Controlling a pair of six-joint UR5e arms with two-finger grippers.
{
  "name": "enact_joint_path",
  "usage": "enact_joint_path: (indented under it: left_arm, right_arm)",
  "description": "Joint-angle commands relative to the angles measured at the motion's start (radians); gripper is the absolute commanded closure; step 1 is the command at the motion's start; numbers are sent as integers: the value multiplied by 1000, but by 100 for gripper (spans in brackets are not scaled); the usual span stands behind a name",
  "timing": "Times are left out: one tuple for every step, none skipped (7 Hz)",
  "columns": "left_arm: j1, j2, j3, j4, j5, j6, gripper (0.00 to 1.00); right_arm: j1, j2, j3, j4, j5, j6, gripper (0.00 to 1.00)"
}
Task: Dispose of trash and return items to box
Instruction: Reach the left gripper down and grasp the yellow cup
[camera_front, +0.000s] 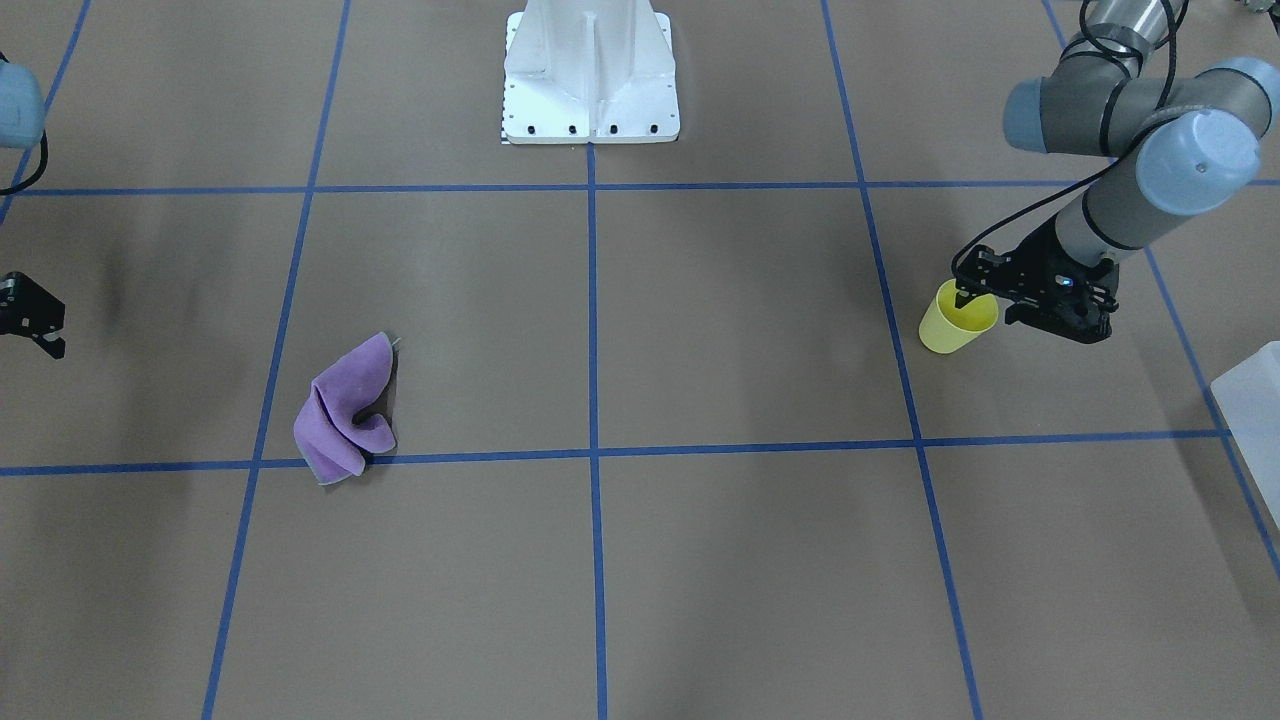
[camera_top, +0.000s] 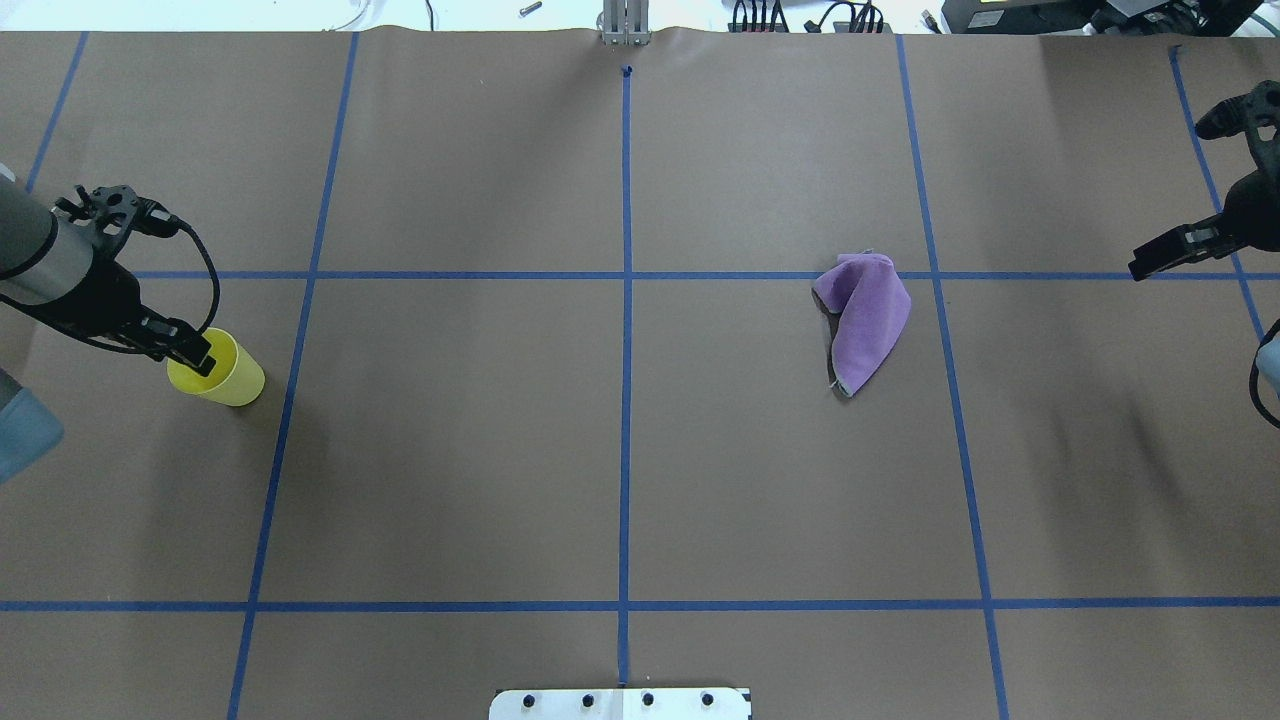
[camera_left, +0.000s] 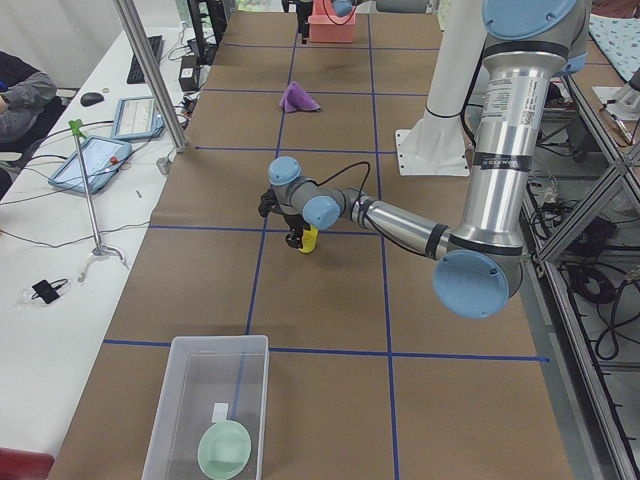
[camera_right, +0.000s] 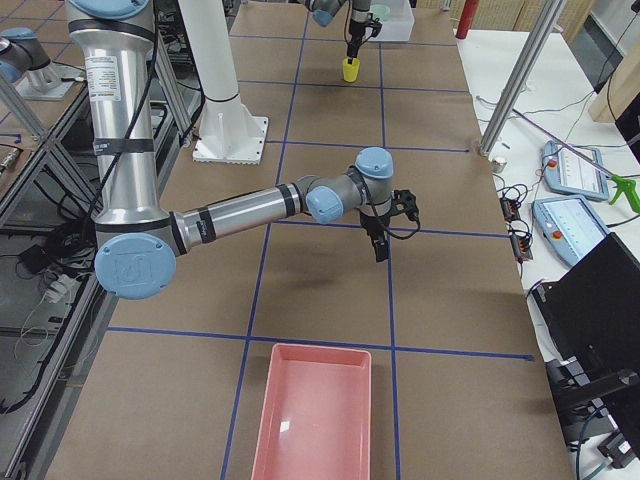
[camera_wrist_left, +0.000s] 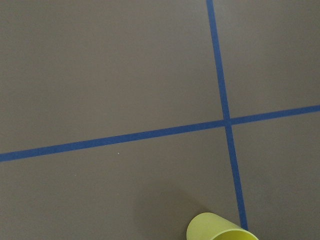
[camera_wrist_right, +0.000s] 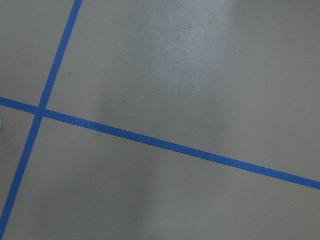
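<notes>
At the overhead frame's left, the left gripper (camera_top: 190, 352) was closing on the rim of the cup (camera_top: 236, 381), one finger inside. The right gripper (camera_top: 1147, 264) was open, empty.

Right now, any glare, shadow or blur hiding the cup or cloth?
Front-facing: even light, soft shadows streak the table, cup and cloth sharp. Overhead: same, no glare. Left wrist: cup cropped at the bottom edge, dim shadow around it. Right wrist: pale sheen on the upper table, tape lines sharp.
</notes>
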Motion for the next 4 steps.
enact_joint_path:
  left_arm:
    - [1, -10, 47, -2, -2, 49, 80]
    - [-1, -12, 34, -2, -12, 40, 100]
    - [-1, -13, 8, 1, -15, 28, 100]
    - [-11, -4, -34, 13, -32, 17, 100]
  right_arm:
    - [0, 0, 0, 0, 0, 0, 0]
    - [0, 0, 1, 0, 1, 0, 0]
    - [-3, 1, 1, 1, 1, 20, 0]
    - [-5, 3, 3, 1, 0, 31, 0]
